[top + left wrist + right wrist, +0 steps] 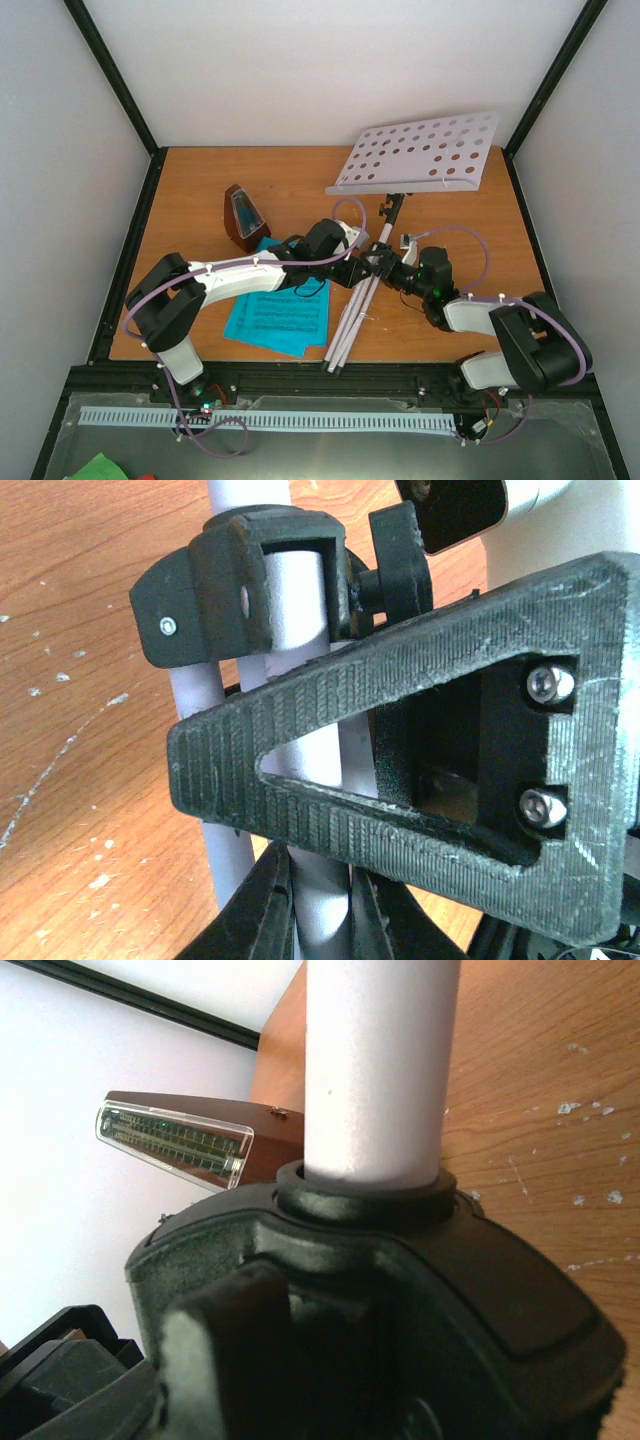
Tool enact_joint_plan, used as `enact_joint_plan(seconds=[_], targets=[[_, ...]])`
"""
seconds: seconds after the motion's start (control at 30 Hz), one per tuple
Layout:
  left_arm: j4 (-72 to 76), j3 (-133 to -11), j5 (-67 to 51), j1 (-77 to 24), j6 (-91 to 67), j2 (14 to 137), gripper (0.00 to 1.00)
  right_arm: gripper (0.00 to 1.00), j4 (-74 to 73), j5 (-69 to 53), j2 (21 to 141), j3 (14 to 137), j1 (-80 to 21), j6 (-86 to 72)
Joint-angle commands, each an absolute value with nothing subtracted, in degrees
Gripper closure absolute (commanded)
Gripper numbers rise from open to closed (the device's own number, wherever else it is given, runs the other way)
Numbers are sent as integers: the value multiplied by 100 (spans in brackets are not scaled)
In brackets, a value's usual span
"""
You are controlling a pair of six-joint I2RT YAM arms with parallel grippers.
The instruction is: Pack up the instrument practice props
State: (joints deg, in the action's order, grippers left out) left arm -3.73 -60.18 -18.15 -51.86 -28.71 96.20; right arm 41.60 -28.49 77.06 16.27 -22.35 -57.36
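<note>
The pale silver tripod music stand (355, 315) lay mid-frame, long axis running lower-centre to upper-right; the left gripper (365, 268) had jaws seemingly clamped on it; the right gripper (386, 265), equally near, met its black collar (400, 1260), jaws' state untellable.

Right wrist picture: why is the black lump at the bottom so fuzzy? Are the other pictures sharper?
Right wrist view: the stand's black collar sits almost against the lens, so it blurs; the metronome behind is sharper. Left wrist view: the ridges on the printed finger look crisp. Top external view: even light, soft shadows.
</note>
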Motion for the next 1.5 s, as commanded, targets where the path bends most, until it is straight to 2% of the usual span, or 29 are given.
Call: enact_joint_plan(seconds=[0.0,0.3,0.53,0.7,1.0,1.27,1.47], targets=[[373,-6607,-2076,-5256,-2344,9340,100,97,5326,-2013,8203,1540,-2120,-5139],[184,-6749,-1721,-5238,-2180,9723,100,97,5980,-2047,9112,1626,-2118,-5071],[29,-6881,-1563,-5238,-2067,10037,100,86,5555,-1761,9301,1704,-2114,-4671],[14,-6914,-1642,-5235,-2080,10156,99,83,5472,-1675,9477,1791,-2118,-4522],[-92,-6570,-1615,-5234,-2134,9916,65,78,5739,-1600,9817,1828,-2118,-4673],[-80,-5936,-1513,-5232,-2191,9243,41,75,5694,-1497,9861,1903,-2109,-4684],[108,-5535,-1294,-5231,-2300,8794,25,56,5487,-1393,9754,1928,-2118,-4637]])
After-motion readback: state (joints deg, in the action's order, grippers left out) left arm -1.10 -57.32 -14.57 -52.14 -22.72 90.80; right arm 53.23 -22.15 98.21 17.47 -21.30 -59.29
